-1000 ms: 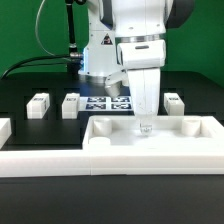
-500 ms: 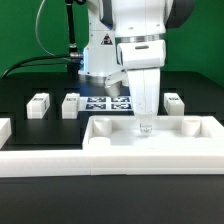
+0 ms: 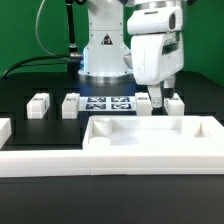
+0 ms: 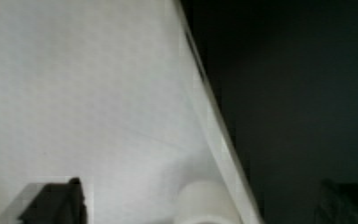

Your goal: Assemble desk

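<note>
While my fingers [image 3: 158, 96] are hanging spread apart and empty, I am hovering just beside the little leg [image 3: 177, 103] standing on the bench [image 3: 20, 95] behind the desk top [image 3: 150, 152], which is lying wide across, nearer the camera.

The black desk [image 3: 50, 130] bears a white tray [image 3: 150, 150] in front of the gripper [image 3: 158, 99], tagged legs [image 3: 38, 104] (two flanking it) and the marker board [image 3: 107, 102] beside it.

Exterior view bright, evenly lit — the desk [image 3: 150, 143] nearly glares; wrist view blurred, half pale, half dark
</note>
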Tool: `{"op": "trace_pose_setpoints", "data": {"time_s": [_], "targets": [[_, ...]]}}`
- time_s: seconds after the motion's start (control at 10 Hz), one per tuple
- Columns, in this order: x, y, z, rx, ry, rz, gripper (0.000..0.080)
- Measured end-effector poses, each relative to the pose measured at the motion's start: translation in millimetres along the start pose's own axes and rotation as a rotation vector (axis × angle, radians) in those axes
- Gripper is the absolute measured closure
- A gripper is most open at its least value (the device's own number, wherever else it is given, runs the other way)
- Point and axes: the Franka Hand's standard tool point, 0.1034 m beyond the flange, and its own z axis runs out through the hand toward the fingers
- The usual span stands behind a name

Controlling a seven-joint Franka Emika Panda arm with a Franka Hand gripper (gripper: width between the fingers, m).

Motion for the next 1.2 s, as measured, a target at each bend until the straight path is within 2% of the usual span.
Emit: {"op": "trace_pose_setpoints", "data": {"time_s": [0.2,0.5,0.8,0.9,1.2], "targets": [[1.3,-0.8,0.6,0.001,0.006,0.070,0.0150],[2.8,-3.7,0.9,0.011,0.009,0.313,0.0150],[9.8,-27.2,3.9,0.060,-0.060,0.765,0.0150],[13.2,-27.4,3.7,0.076,-0.085,0.844,0.0150],[13.9,-28.2,3.9,0.085,-0.091,0.882,0.0150]]}}
